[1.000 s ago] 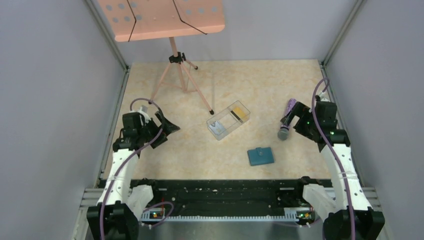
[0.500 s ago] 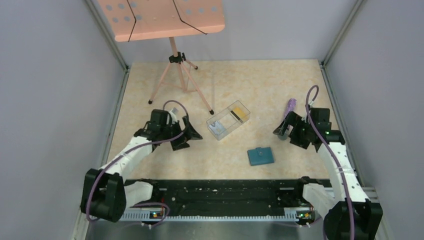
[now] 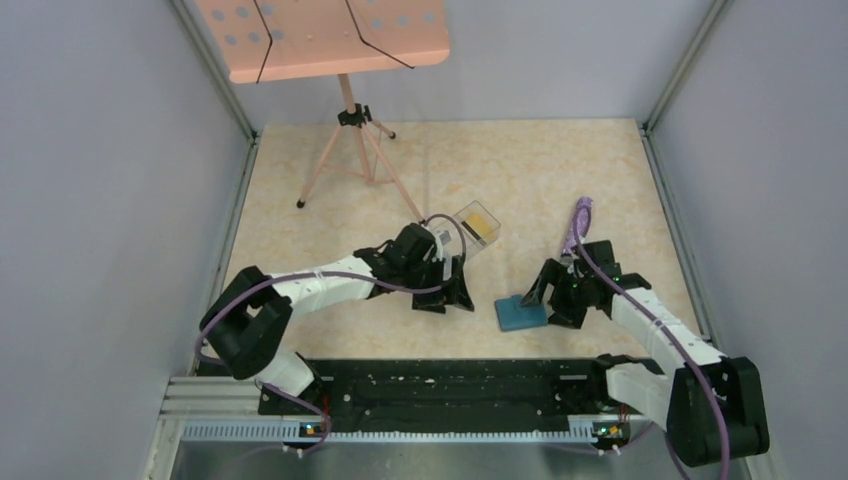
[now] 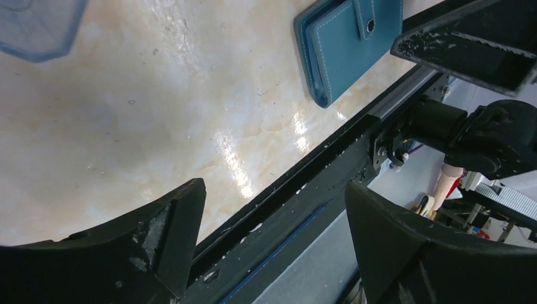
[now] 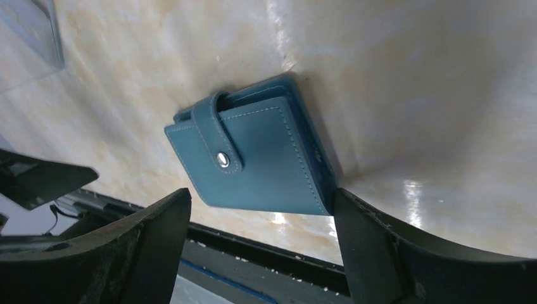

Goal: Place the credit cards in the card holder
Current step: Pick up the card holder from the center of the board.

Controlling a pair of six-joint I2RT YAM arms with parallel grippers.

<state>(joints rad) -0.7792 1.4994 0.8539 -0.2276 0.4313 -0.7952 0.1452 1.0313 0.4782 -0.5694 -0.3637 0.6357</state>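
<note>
Since a second ago both arms have swung in from the table's sides toward the middle. From the top camera, the left gripper (image 3: pixel 447 293) now hangs over the beige marble-patterned table (image 3: pixel 520 170), covering the near end of the clear rectangular plastic box (image 3: pixel 474 224). The right gripper (image 3: pixel 549 293) sits at the right edge of the small flat teal-blue card holder (image 3: pixel 518 315), which lies closed near the front rail. A yellow-gold credit card (image 3: pixel 483 225) with a black stripe shows in the box's far end; the near end of the box is hidden under the left arm. A salmon-pink perforated music stand (image 3: pixel 320 35) stands at the back left. In the left wrist view the left gripper's (image 4: pixel 273 190) black fingers (image 4: pixel 158 247) stand wide apart with nothing between them, above bare table and the black front rail (image 4: pixel 316 171); the card holder (image 4: pixel 348 41) lies ahead, snap tab fastened. In the right wrist view the right gripper (image 5: pixel 261 197) is spread wide, straddling the card holder (image 5: pixel 266 158); one fingertip (image 5: pixel 345 209) meets its corner, though whether it touches I cannot tell, while the other stands apart.
</note>
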